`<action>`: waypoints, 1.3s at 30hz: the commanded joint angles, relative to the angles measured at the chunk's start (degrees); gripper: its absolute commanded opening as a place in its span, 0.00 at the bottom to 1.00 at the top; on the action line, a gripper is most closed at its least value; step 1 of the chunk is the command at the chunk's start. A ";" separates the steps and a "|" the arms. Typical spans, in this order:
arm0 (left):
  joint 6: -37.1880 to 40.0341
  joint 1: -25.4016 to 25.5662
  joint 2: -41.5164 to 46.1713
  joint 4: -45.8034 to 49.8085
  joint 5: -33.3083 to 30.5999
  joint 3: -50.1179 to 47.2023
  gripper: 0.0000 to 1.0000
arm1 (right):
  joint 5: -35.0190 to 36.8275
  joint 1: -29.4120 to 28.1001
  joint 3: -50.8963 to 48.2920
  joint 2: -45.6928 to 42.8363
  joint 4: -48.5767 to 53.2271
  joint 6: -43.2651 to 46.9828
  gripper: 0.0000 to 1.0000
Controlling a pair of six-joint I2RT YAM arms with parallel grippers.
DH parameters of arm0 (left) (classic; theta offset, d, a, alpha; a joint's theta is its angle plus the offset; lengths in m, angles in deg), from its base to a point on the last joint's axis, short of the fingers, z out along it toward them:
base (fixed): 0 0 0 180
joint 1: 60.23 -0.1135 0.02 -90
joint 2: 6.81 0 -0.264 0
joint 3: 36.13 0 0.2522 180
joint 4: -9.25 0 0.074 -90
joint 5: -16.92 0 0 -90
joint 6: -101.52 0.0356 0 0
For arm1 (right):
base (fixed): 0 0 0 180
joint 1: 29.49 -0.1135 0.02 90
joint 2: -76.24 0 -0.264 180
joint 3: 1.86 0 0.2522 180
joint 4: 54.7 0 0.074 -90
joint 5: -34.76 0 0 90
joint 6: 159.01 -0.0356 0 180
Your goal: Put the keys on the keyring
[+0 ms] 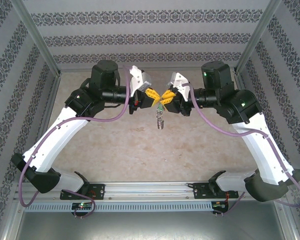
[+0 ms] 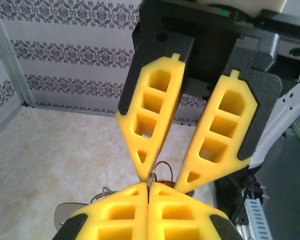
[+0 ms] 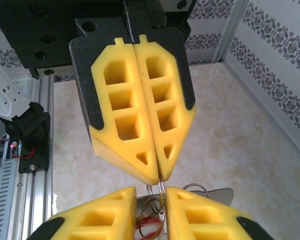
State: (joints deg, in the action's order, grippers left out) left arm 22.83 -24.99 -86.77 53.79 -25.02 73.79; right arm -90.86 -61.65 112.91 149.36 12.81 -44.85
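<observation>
Left fingers (image 3: 122, 125) are pressed flat together, tips pinching a thin wire ring (image 3: 160, 187). Right fingers (image 3: 97, 220) stand a narrow gap apart, one on either side of that ring, and do not look clamped on it. Both sets meet tip to tip around the ring, high over the tabletop (image 1: 115, 145).

Just under the wire ring hang more small silvery rings (image 3: 152, 205) and a scrap of red (image 3: 146, 229), which I take for the tag. A flat silvery blade just beside the ring is probably the key (image 3: 217, 194). From above, a bundle (image 1: 160, 121) with a green tag (image 1: 160, 107) dangles straight beneath the ring. I cannot make out the keyring's large loop apart from that bundle, nor tell which ring belongs to it.

Why held so, by my reading: one side steadies the ring in mid-air and the rest hangs clear under its own weight. That leaves the other side free to re-grip and work the key on.

Room: open air all round the ring, tabletop well below it, frame posts (image 1: 40, 45) and patterned walls well apart from it. The tight spot is at the ring itself, where four fingertips crowd close.
</observation>
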 commanded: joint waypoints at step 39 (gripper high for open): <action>12.66 4.90 -2.91 16.53 -14.13 9.09 0.33 | 9.82 -3.51 5.51 1.57 6.50 7.28 0.00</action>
State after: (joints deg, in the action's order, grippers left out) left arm 31.57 -21.14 -88.63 65.58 -35.01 81.93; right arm -82.31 -64.32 116.19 150.78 18.34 -39.82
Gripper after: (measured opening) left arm 0.327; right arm 0.047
